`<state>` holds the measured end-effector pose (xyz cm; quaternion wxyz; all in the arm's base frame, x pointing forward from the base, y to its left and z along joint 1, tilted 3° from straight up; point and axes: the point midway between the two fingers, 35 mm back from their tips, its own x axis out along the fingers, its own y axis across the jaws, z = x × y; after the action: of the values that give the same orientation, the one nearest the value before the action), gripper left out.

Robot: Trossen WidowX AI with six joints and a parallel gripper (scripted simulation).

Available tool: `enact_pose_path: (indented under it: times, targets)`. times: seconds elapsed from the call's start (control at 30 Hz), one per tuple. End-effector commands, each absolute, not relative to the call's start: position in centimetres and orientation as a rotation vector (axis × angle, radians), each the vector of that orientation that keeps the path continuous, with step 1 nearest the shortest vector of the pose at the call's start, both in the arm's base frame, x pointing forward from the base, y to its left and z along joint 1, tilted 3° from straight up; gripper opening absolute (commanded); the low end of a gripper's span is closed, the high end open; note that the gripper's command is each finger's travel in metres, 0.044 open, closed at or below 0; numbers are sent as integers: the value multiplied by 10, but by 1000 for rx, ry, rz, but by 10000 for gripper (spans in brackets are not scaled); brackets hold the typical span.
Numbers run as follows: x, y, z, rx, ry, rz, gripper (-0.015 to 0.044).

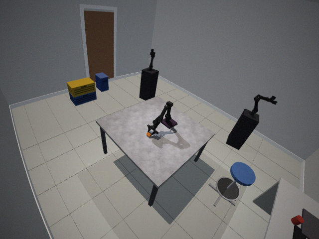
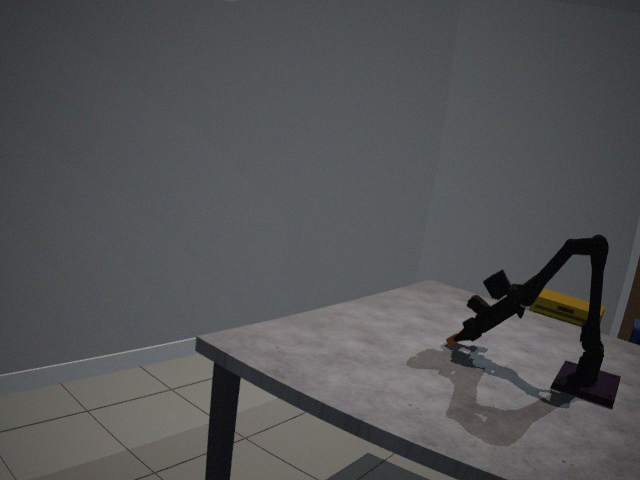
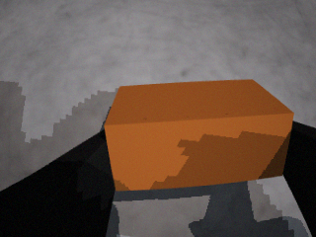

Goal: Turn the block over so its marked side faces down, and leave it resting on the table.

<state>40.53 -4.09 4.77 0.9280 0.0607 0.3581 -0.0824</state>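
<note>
The orange block (image 1: 148, 134) (image 2: 451, 339) (image 3: 197, 155) is held tilted just above or against the table (image 1: 159, 164) (image 2: 310, 356) (image 3: 148, 39); I cannot tell whether an edge touches. My gripper (image 1: 149, 133) (image 2: 453, 338) (image 3: 197, 135) is shut on it, with one dark finger at each end of the block in the wrist view. The arm reaches forward and slants down. Two plain orange faces show in the wrist view, with shadow across the nearer one. No mark is visible on them; the other faces are hidden.
The arm's dark purple base plate (image 1: 173, 124) (image 2: 565, 381) stands on the table behind the gripper. The arm's shadow falls on the table beside the block. A blue stool (image 1: 242, 173) and two black pedestals (image 1: 148, 83) (image 1: 242, 129) with other arms stand off the table.
</note>
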Motion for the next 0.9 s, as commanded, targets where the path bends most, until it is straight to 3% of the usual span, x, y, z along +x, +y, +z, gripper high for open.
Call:
enact_pose_path:
  times: [0.0,0.87]
  targets:
    - [407,-41,40,115,684,-177,0]
    - [386,-38,31,90,328,-196,0]
